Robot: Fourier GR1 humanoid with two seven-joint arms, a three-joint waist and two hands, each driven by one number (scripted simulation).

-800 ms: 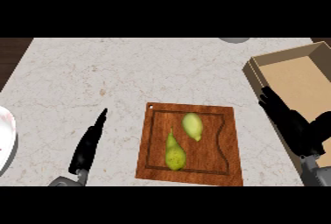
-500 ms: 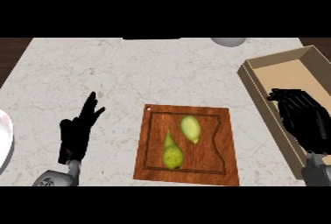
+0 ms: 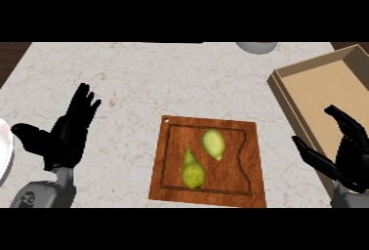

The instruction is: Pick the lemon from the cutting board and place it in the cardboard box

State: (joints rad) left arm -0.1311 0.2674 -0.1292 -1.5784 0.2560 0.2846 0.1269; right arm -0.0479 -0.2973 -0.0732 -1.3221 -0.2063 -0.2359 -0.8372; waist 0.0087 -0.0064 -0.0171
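Observation:
On the wooden cutting board lie a pale yellow-green lemon and, just below and left of it, a pear. The open cardboard box stands at the right edge of the counter. My right hand is open, fingers spread, to the right of the board and over the box's near corner, apart from the lemon. At the left my left hand rests open with its fingers up, well clear of the board.
A white plate shows at the left edge, beside my left hand. A grey bowl sits at the counter's far edge. Bare marble counter lies beyond the board.
The view has barely shifted, so the board sits about where it did. My left hand has risen and spread its fingers. My right hand has come down beside the board's right edge and opened.

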